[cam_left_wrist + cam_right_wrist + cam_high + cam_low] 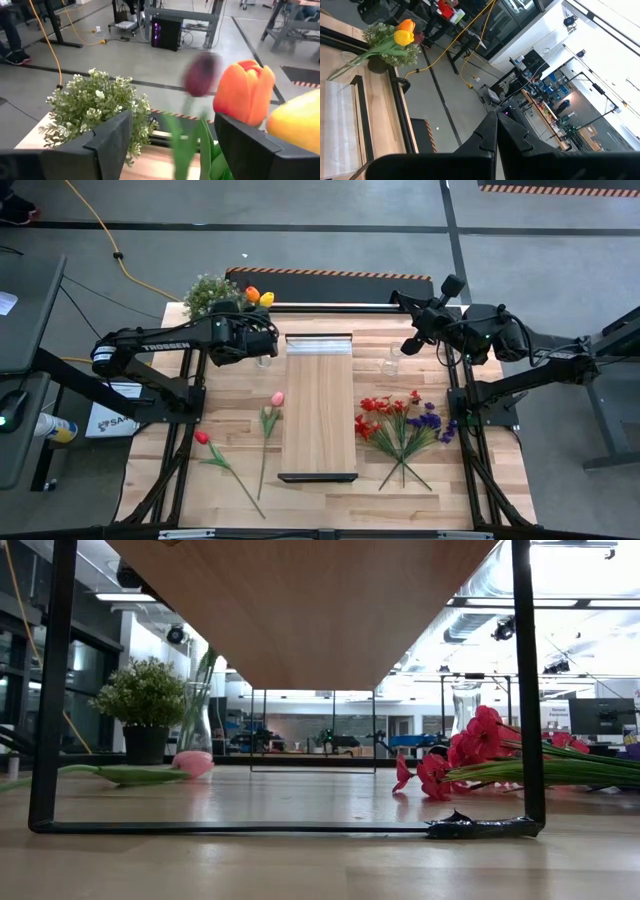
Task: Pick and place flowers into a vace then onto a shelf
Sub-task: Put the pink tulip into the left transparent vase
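Nearest the lens, the shelf (319, 406) stands mid-table. At its eleven o'clock, the left claw (262, 340) is spread over a glass vase (263, 359) holding orange and yellow tulips (259, 297). Other flowers (402, 423) lie at three and nine o'clock. At two o'clock, the right claw (452, 284) is pressed together.

The shelf (319, 405) lies mid-table. To its left lie two single tulips (270, 420), to its right a bunch of sprays (400, 423). Behind its left corner stands a vase (262, 358) holding tulips, a potted plant (210, 293) beyond.
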Motion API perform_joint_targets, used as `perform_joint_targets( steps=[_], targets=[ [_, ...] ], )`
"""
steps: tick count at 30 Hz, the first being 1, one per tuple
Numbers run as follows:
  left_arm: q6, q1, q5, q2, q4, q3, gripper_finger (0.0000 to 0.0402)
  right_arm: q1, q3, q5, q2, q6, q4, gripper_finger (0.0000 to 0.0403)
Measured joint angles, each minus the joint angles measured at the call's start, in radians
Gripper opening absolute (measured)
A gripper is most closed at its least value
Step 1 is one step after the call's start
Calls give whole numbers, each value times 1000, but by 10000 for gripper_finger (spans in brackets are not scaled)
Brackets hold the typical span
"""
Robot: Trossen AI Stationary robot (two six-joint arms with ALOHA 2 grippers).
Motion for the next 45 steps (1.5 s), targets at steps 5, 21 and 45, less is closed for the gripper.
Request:
perform_joint_targets(
  steps=[5, 21, 45],
  targets=[
    [0, -16, 8, 0, -3, 0, 332, 0, 0, 0, 0, 0, 0, 0],
    [0, -318, -95, -150, -3, 2, 332, 0, 0, 0, 0, -1, 0, 0],
    [52, -615, 545, -212, -8, 2, 308, 0, 0, 0, 0, -1, 0, 0]
  ],
)
